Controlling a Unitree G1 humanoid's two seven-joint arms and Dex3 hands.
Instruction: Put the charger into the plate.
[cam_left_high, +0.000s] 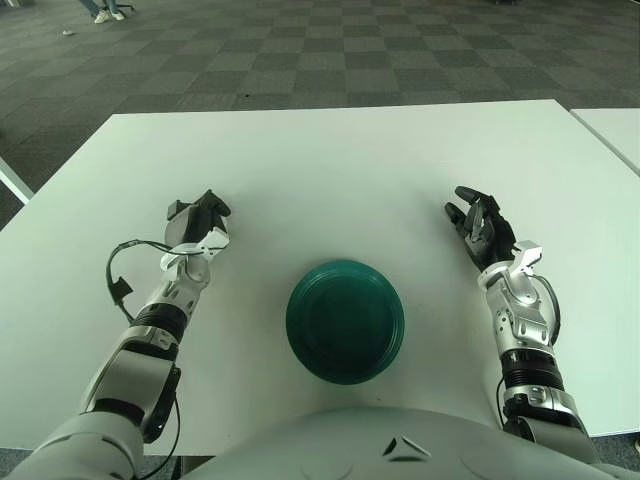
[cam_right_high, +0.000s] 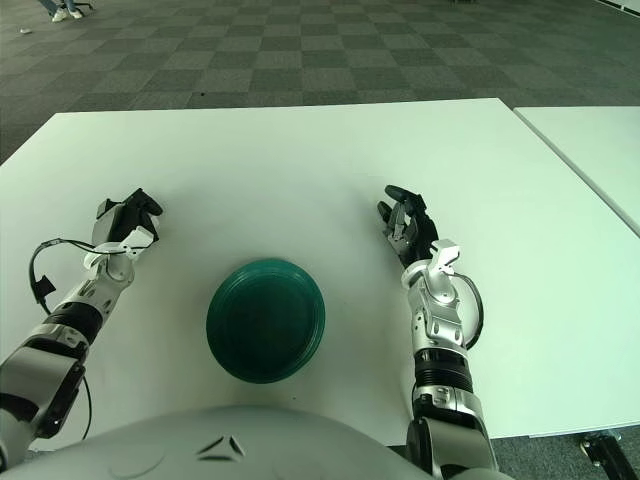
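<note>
A dark green plate (cam_left_high: 345, 320) sits on the white table (cam_left_high: 330, 170), close in front of me at the middle. My left hand (cam_left_high: 200, 218) is low over the table, left of the plate and a hand's width from it. Its dark fingers are curled, with nothing to be seen in them. My right hand (cam_left_high: 478, 222) shows to the right of the plate with its fingers spread and nothing in it. The plate holds nothing.
A second white table (cam_left_high: 615, 130) stands at the right, across a narrow gap. Grey checkered carpet (cam_left_high: 300, 50) lies beyond the far edge. A black cable (cam_left_high: 118, 270) loops beside my left forearm.
</note>
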